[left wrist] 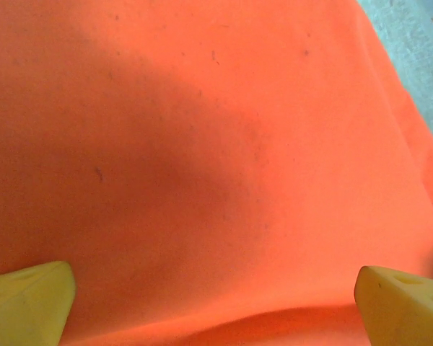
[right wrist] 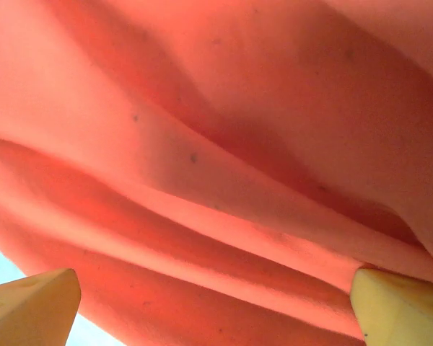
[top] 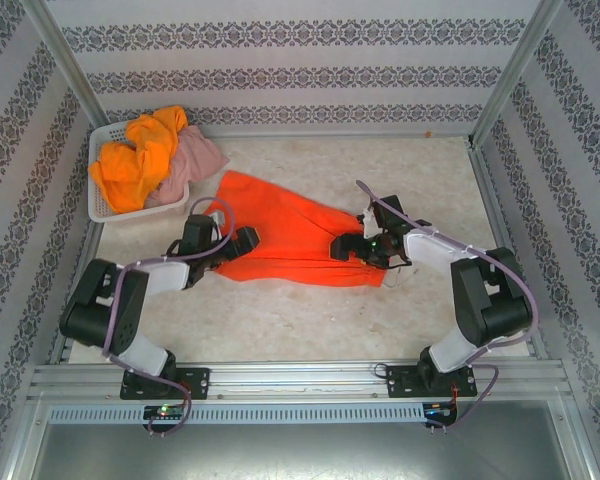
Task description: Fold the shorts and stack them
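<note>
Red-orange shorts point(top: 290, 232) lie spread across the middle of the table. My left gripper point(top: 242, 241) stands open at their left edge; its yellow fingertips point(left wrist: 29, 299) sit wide apart just over smooth red-orange cloth point(left wrist: 202, 158). My right gripper point(top: 346, 247) stands open at their right end, with its yellow fingertips point(right wrist: 397, 306) wide apart over folds of the same cloth point(right wrist: 224, 180). Nothing is pinched in either gripper. Yellow-orange shorts point(top: 140, 155) and dusty pink shorts point(top: 190, 160) are heaped in the basket at the far left.
A white mesh basket point(top: 105, 210) stands in the far left corner. Patterned walls enclose the table on three sides, with metal posts point(top: 505, 75) in the back corners. A metal rail point(top: 300, 380) runs along the near edge by the arm bases.
</note>
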